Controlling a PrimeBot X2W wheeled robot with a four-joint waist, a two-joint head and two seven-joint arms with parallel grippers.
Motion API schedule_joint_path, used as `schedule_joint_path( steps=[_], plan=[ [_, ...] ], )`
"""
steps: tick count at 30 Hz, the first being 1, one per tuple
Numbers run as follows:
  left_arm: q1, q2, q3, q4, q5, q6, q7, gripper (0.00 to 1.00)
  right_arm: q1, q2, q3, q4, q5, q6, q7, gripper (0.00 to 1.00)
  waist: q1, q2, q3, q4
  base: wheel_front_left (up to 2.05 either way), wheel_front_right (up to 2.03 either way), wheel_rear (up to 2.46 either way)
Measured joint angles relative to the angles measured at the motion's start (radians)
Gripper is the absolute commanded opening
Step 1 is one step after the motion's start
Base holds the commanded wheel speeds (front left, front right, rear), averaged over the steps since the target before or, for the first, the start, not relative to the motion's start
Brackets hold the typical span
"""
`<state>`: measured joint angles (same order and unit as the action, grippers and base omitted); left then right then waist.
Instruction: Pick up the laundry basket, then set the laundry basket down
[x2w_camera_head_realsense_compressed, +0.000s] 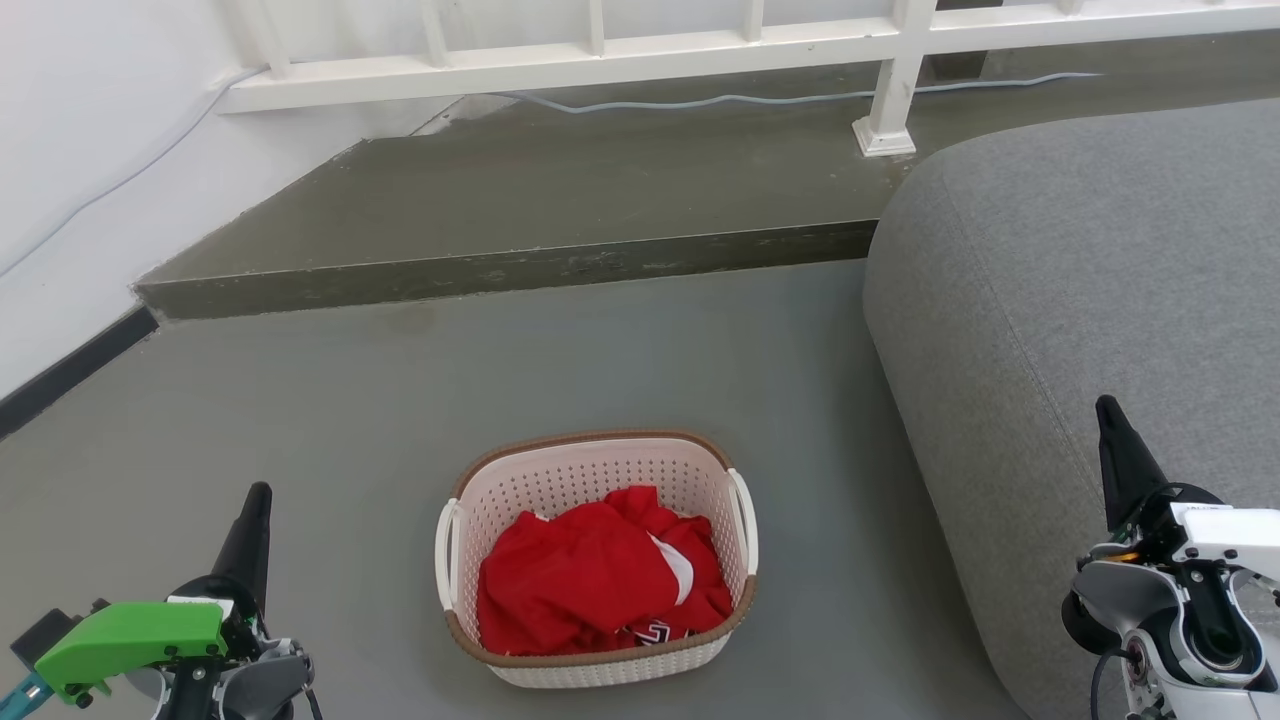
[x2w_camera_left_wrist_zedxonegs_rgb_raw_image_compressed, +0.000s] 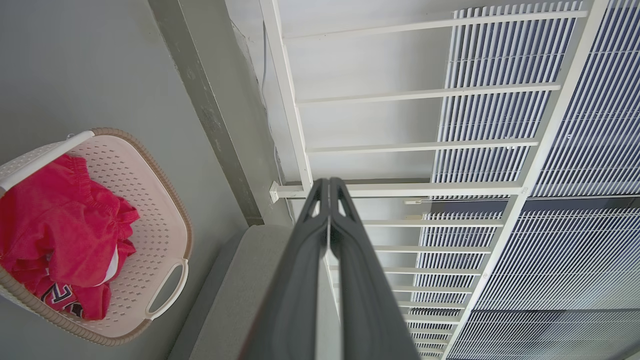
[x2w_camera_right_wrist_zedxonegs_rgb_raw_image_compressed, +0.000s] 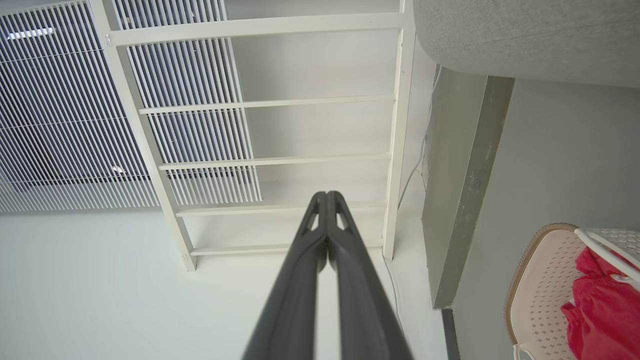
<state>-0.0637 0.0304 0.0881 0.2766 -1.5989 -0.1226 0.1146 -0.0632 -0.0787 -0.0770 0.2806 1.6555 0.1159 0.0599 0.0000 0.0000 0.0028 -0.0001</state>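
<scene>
The laundry basket (x2w_camera_head_realsense_compressed: 560, 478) stands on the grey floor in the lower middle of the head view: cream-white, perforated, brown rim, a white loop handle on each side. Red clothing (x2w_camera_head_realsense_compressed: 595, 573) lies inside it. My left gripper (x2w_camera_head_realsense_compressed: 256, 497) is at the lower left, well clear of the basket, fingers pressed together with nothing held. At the lower right, over the sofa's edge, my right gripper (x2w_camera_head_realsense_compressed: 1108, 410) is shut and empty too. The basket (x2w_camera_left_wrist_zedxonegs_rgb_raw_image_compressed: 160, 220) sits at the left of the left wrist view beside that gripper (x2w_camera_left_wrist_zedxonegs_rgb_raw_image_compressed: 328, 182). The basket (x2w_camera_right_wrist_zedxonegs_rgb_raw_image_compressed: 537, 280) is at the lower right of the right wrist view, off from that gripper (x2w_camera_right_wrist_zedxonegs_rgb_raw_image_compressed: 327, 195).
A grey upholstered sofa (x2w_camera_head_realsense_compressed: 1080, 300) fills the right side, close to the basket. Behind the basket a raised concrete step (x2w_camera_head_realsense_compressed: 500, 265) crosses the floor, with a white railing (x2w_camera_head_realsense_compressed: 700, 45) and a cable (x2w_camera_head_realsense_compressed: 700, 100) on it. A white wall (x2w_camera_head_realsense_compressed: 70, 150) stands at the left.
</scene>
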Motion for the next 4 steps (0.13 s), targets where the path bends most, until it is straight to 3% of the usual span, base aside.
schedule_joint_path(
  steps=[4],
  plan=[
    [0.000, 0.000, 0.000, 0.000, 0.000, 0.000, 0.000, 0.00, 0.000, 0.000, -0.001, 0.000, 0.000, 0.000, 0.004, 0.00, 0.0000, 0.0000, 0.000, 0.000, 0.00, 0.00, 0.00]
  ],
)
